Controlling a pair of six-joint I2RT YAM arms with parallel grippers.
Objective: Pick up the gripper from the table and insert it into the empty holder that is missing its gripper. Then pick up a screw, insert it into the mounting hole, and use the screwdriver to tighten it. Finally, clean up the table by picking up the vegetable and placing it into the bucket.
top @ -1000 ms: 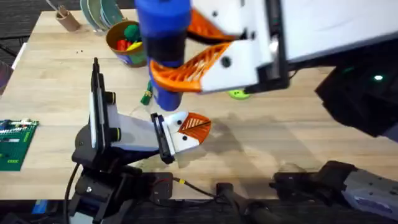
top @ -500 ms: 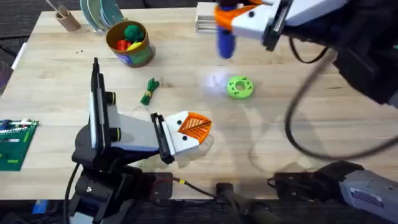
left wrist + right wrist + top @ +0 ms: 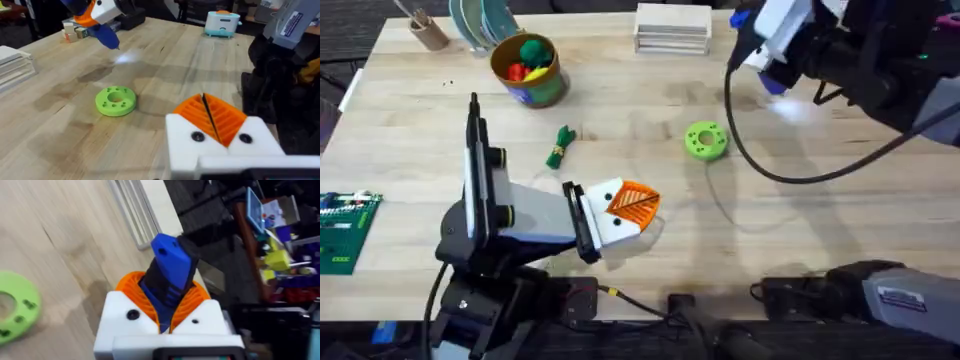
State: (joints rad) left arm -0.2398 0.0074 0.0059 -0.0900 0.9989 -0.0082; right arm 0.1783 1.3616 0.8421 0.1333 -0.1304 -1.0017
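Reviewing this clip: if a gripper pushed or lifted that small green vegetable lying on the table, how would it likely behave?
The vegetable looks slender and small, so it is probably light and would skid on the smooth table rather than resist. Its narrow shape may let it roll or pivot when nudged from the side. The leafy end looks thinner, so it could flex if pinched there.

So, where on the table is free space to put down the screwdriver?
The widest bare wood lies right of the green disc, toward the table front edge. Another free strip runs between the bucket and the white box. It is crowded around the left gripper and the vegetable.
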